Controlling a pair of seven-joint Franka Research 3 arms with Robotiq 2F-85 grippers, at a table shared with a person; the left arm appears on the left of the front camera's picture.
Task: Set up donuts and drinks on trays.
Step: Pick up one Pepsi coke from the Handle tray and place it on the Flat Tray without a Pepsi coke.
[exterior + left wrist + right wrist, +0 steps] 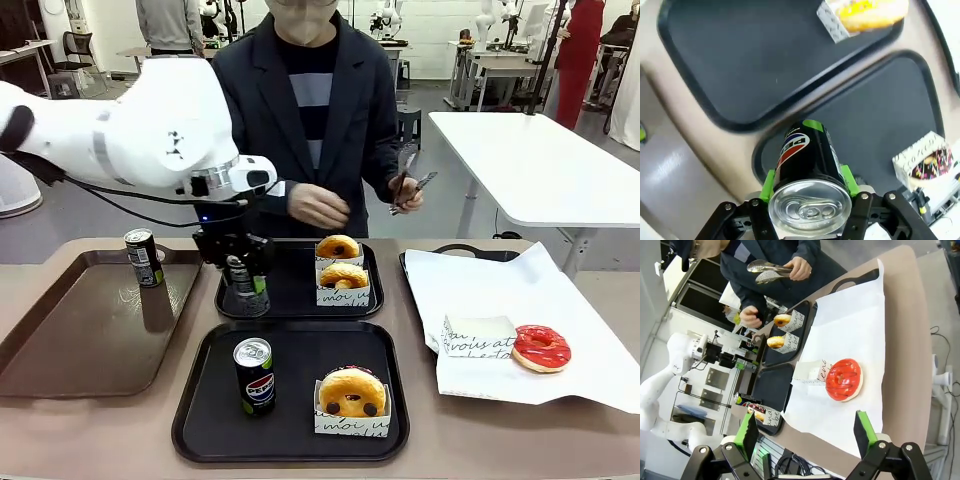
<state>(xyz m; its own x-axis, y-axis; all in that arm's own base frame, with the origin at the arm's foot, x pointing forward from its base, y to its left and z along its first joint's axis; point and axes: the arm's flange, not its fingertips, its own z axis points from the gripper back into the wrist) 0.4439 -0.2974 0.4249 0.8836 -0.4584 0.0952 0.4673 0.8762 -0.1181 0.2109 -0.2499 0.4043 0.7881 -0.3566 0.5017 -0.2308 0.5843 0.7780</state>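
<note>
The left gripper point(236, 258) clamps a black Pepsi can point(246, 288) upright by its sides over the left end of the far black tray point(295, 292), next to two sleeved glazed donuts point(338, 247), apparently giving that tray its drink. The near tray point(300, 358) already pairs a can point(254, 375) with a donut point(350, 392). The right gripper point(807, 440) waits spread and empty beside the paper-lined tray point(860, 330).

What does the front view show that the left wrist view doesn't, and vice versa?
Front view: the person's tongs and the red donut. Left wrist view: the silver top with its pull tab, and the green pads pressed on both sides. Both: the left gripper shut on the held can, the black trays and the sleeved donuts.
</note>
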